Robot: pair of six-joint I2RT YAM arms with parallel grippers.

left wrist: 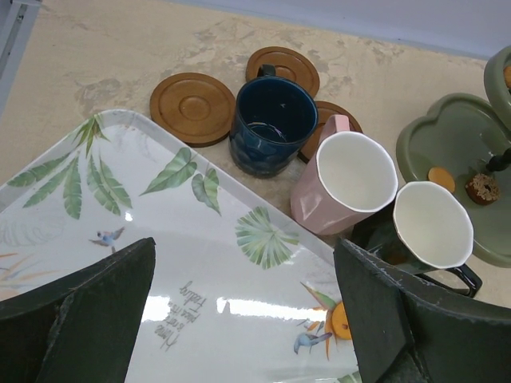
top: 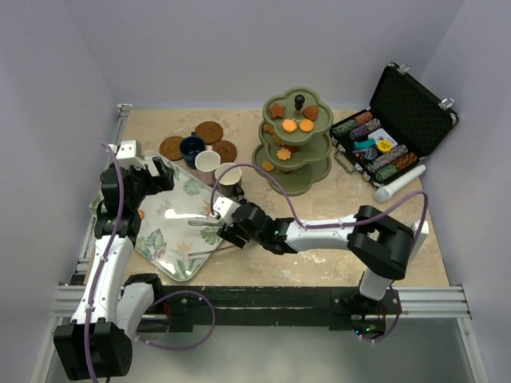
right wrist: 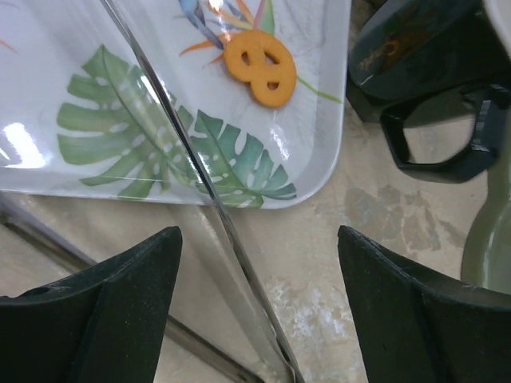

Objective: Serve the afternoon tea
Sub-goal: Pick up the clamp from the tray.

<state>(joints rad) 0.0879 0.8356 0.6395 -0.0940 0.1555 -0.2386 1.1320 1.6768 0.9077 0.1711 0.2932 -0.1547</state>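
Beige table [top: 243, 124]: leafy tray [top: 172, 239] beside cups [top: 207, 163].

Three brown saucers [top: 172, 147] lie flat toward the tabletop's [top: 351, 215] far-left corner, navy cup [top: 192, 148] upright among them, pink cup [top: 207, 163] and dark green cup [top: 228, 177] upright just nearer, while the olive three-tier stand [top: 311, 185] by the far edge carries biscuits [top: 289, 125].

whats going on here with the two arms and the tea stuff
Two robot arms are partway through serving afternoon tea. The left gripper hovers open over the leaf-patterned tray. The right gripper is open at the tray's corner, a thin shiny tool lying loose between its fingers. Two orange biscuits lie on the tray. The three cups stand bunched by the saucers; more biscuits sit on the green stand.
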